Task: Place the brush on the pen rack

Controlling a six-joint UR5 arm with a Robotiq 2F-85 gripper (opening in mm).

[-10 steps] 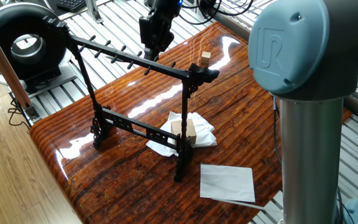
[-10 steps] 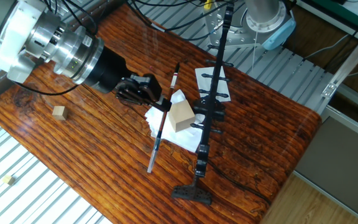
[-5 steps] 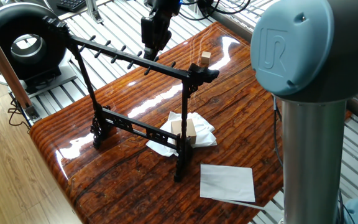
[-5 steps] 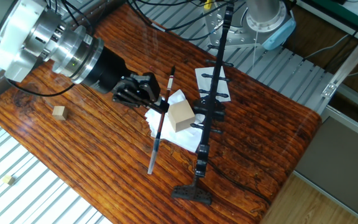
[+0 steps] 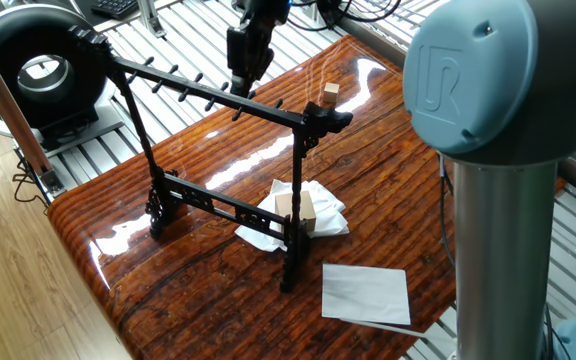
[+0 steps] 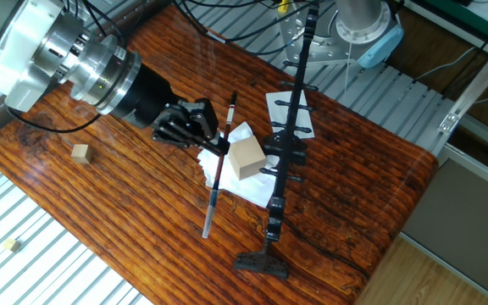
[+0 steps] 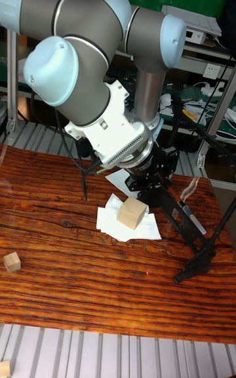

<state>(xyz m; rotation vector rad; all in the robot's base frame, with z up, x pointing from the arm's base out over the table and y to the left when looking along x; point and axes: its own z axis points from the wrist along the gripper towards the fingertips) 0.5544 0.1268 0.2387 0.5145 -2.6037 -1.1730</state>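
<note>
The gripper (image 6: 214, 137) is closed on the brush (image 6: 219, 165), clamping it near mid-length; the fingers (image 6: 195, 127) bracket the dark shaft. Seen from above in the other fixed view, the brush runs roughly parallel to the top bar of the pen rack (image 6: 288, 140), just beside the rack on the arm's side and apart from the pegs. One end of the brush points toward the rack's far post, the pale end toward the rack's near foot. The brush hangs above the table (image 6: 100, 203), not resting on it. In the first fixed view, the gripper (image 5: 245, 80) hovers just behind the rack's (image 5: 218, 100) peg-lined top bar, near the middle of the bar; the brush itself is too thin to resolve there. In the tall fixed view, the gripper (image 7: 157, 178) sits directly beside the rack (image 7: 196, 247). Beneath the rack's crossbar lies a crumpled white cloth (image 6: 227, 174) carrying a wooden block (image 6: 246, 158). A sheet of white paper (image 5: 365, 294) lies beside the rack's foot. A smaller wooden cube (image 6: 80, 152) sits well apart from the rack, on the arm's side.
</note>
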